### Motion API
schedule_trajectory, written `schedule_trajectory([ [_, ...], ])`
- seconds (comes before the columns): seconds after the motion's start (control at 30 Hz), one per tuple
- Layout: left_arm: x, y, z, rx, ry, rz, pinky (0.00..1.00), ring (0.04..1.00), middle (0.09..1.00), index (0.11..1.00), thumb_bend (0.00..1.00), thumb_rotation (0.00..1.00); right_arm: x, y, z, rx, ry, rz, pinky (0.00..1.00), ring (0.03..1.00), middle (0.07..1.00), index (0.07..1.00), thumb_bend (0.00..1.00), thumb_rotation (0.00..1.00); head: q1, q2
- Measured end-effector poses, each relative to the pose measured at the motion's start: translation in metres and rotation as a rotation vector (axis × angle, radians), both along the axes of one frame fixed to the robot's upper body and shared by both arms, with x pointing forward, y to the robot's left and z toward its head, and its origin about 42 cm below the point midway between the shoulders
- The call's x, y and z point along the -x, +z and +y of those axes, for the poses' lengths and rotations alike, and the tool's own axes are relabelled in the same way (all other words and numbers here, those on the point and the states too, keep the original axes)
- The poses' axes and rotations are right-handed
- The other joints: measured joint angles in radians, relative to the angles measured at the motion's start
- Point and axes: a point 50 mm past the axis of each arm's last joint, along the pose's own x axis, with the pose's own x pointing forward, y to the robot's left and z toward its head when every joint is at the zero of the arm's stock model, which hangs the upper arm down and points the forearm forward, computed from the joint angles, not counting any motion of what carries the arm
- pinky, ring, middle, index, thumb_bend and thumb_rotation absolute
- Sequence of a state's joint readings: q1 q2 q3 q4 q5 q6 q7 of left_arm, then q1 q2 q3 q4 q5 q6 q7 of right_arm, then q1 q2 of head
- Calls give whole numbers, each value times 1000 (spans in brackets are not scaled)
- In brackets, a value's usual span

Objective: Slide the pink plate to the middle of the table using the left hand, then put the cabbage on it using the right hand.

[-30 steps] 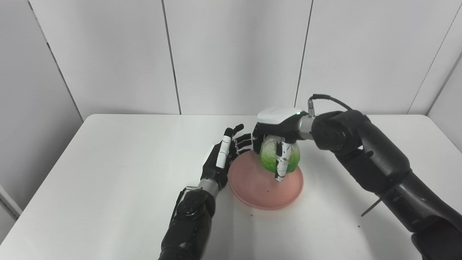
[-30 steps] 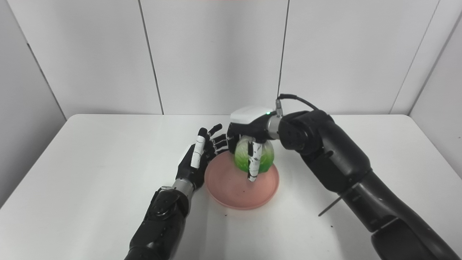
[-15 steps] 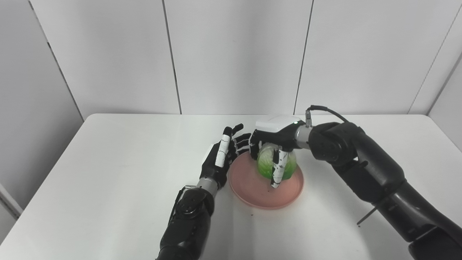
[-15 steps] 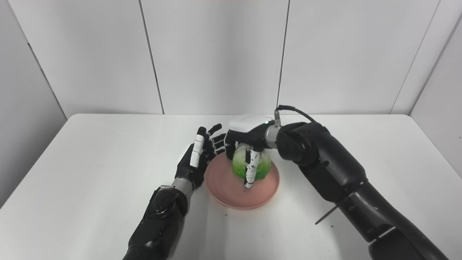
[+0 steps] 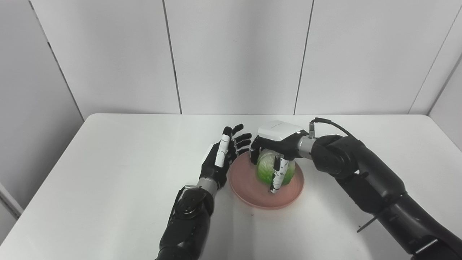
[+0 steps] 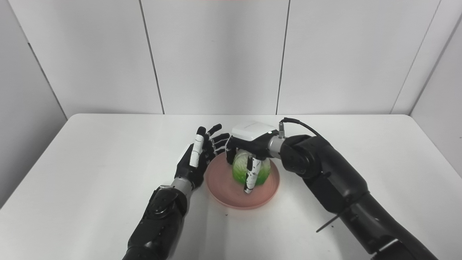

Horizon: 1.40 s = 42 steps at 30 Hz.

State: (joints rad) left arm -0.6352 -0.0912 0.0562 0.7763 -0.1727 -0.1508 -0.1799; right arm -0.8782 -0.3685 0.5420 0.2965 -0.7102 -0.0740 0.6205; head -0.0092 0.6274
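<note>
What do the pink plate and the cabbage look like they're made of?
Pink plate: probably matte plastic, going by its even color and dull, glare-free surface; ceramic is possible. Cabbage: looks like a plastic replica, with saturated green and a faintly glossy, smooth leaf surface.

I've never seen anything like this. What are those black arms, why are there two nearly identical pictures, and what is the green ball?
The black arms belong to a human-shaped robot standing at a white table. The two pictures come from two cameras side by side on its head, so they show one scene from places slightly apart. Each arm ends in a hand with fingers and a thumb. On the table lies a pink plate. The green ball is a cabbage; the right hand grips it from above, down at the plate, though I cannot tell whether it rests there. The left hand is open beside the plate's left edge, holding nothing.
</note>
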Motion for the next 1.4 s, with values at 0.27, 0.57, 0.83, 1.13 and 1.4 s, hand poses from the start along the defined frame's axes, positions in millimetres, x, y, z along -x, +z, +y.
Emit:
schedule_trajectory([
  [0.27,-1,0,3,-5,-15,-2,769,808,794,859,936,970,0,-4,-5,40,17,103,995,998,949,819,1000,490,0,0],
  [0.57,-3,1,9,-15,-28,-1,850,838,804,863,940,960,-3,12,-10,33,29,132,1000,1000,974,838,1000,600,-8,3],
  [0.83,-7,3,15,-22,-15,1,812,837,807,872,921,962,-7,31,-48,-177,-15,49,1000,934,908,902,1000,897,-17,6],
  [1.13,-9,2,20,-26,8,-3,814,853,821,879,924,951,1,-3,-89,-909,-188,110,980,937,930,960,958,1000,-20,6],
  [1.4,-8,0,21,-153,27,-75,784,849,848,858,960,911,11,-46,-78,-1359,-385,238,953,906,920,953,981,1000,-18,8],
])
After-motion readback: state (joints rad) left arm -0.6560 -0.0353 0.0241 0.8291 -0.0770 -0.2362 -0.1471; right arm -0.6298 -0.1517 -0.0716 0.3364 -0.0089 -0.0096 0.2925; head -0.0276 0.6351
